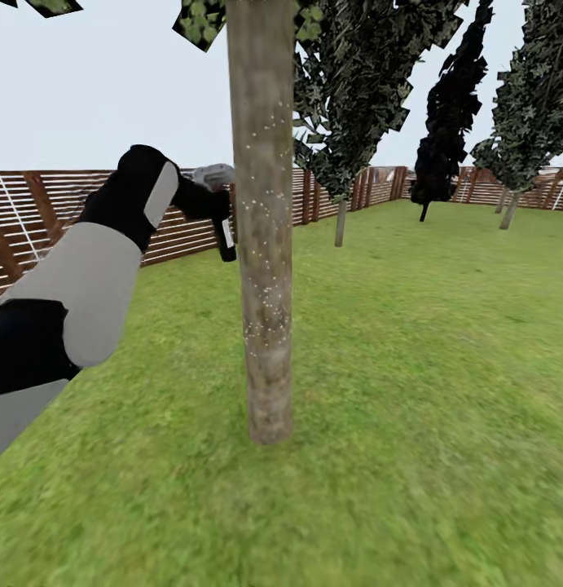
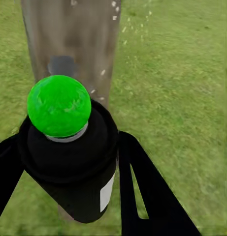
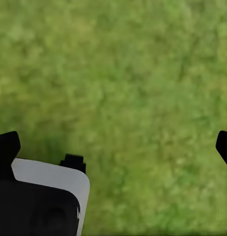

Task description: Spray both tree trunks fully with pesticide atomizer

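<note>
Head view, left to right: left arm raised, left gripper (image 1: 218, 214) clamped on sprayer (image 1: 224, 238), just beside tree trunk (image 1: 263, 244). White droplet specks on trunk mid-height; base and top look bare. Fence (image 1: 61, 212) behind, lawn (image 1: 428, 367) right. Suggest sweeping nozzle up and down, keeping close, then circling for hidden side. Right wrist view: right gripper (image 3: 118, 142) wide open, empty, over grass. More trees visible in head view, behind and right of the trunk.

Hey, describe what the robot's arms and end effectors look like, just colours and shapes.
The left arm is built of rounded segments in light grey and black, with a grey panel on the black wrist section. The left end effector has flat black fingers, one with a long triangular cutout. The right end effector shows black fingertips spread wide, above a black housing with a white rounded plate.
</note>
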You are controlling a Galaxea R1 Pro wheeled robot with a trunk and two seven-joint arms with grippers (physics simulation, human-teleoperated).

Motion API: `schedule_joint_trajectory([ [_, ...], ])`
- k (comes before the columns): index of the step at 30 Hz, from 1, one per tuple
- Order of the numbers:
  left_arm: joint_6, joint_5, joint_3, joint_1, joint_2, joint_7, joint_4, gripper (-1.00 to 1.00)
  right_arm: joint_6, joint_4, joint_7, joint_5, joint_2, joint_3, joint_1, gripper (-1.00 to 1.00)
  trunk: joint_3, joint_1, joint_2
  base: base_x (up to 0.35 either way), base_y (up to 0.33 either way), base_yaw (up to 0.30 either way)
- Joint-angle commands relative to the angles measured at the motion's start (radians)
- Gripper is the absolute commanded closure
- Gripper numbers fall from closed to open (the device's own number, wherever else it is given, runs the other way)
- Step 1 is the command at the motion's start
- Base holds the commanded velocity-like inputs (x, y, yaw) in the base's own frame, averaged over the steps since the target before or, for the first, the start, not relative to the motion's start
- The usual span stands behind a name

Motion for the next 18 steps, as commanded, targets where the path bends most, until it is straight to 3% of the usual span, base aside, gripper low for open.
schedule_joint_trajectory([
  [1, 0.003, 0.004, -0.001, -0.002, -0.007, 0.002, 0.033, 1.0, -0.004, 0.002, -0.002, -0.008, 0.001, 0.009, -0.001, -1.0, -0.002, 0.0, -0.002, -0.025, -0.108, 0.0],
  [7, -0.008, 0.004, 0.0, -0.001, -0.017, 0.004, 0.128, 1.0, -0.004, 0.002, -0.002, -0.008, 0.001, 0.009, -0.001, -1.0, -0.002, 0.0, -0.002, -0.006, -0.027, 0.0],
  [10, -0.192, 0.003, 0.0, -0.001, -0.015, 0.005, 0.336, 1.0, -0.004, 0.002, -0.002, -0.007, 0.001, 0.009, -0.001, -1.0, -0.002, 0.0, -0.002, 0.0, -0.001, 0.0],
  [15, -0.308, 0.003, 0.0, -0.001, -0.014, 0.006, 0.473, 1.0, -0.004, 0.002, -0.002, -0.008, 0.001, 0.009, -0.001, -1.0, -0.002, 0.0, -0.002, 0.0, 0.0, 0.0],
  [18, -0.329, 0.003, 0.0, -0.001, -0.014, 0.005, 0.492, 1.0, -0.004, 0.002, -0.002, -0.008, 0.001, 0.009, -0.001, -1.0, -0.002, 0.0, -0.002, 0.0, 0.0, 0.0],
])
